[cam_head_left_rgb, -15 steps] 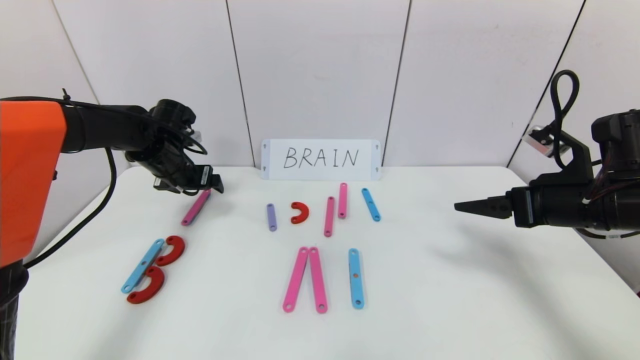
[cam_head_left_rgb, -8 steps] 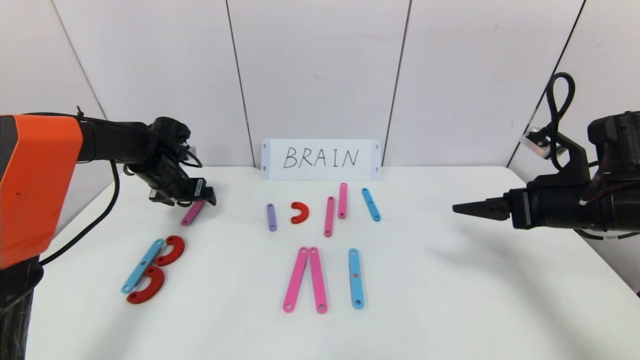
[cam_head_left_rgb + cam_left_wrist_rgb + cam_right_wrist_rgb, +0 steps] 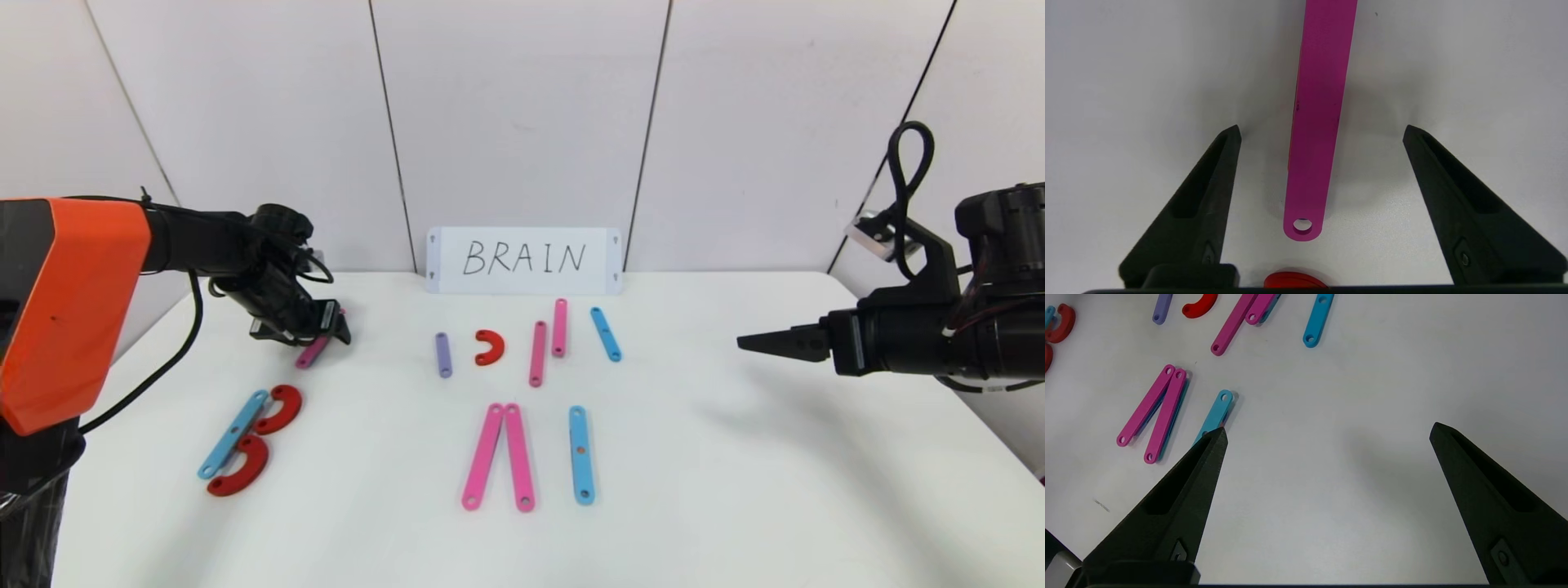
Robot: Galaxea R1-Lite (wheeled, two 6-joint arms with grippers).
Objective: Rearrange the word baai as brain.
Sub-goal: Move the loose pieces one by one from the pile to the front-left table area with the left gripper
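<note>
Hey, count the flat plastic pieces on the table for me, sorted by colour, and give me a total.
Pink strips: 5, including the one under the left gripper
Blue strips: 3, such as the one beside the red curves
Purple strips: 1
Red half-ring curves: 3, such as the centre one
Total: 12

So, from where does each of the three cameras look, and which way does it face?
Head view: from the robot's head, forward and down at the white table and the BRAIN card; both arms show.
Left wrist view: on the left arm, facing the table; the left pincer straddles a pink strip.
Right wrist view: on the right arm, above the table; the right pincer is open.
Shared: head and right wrist views both show the pink strip pair.
</note>
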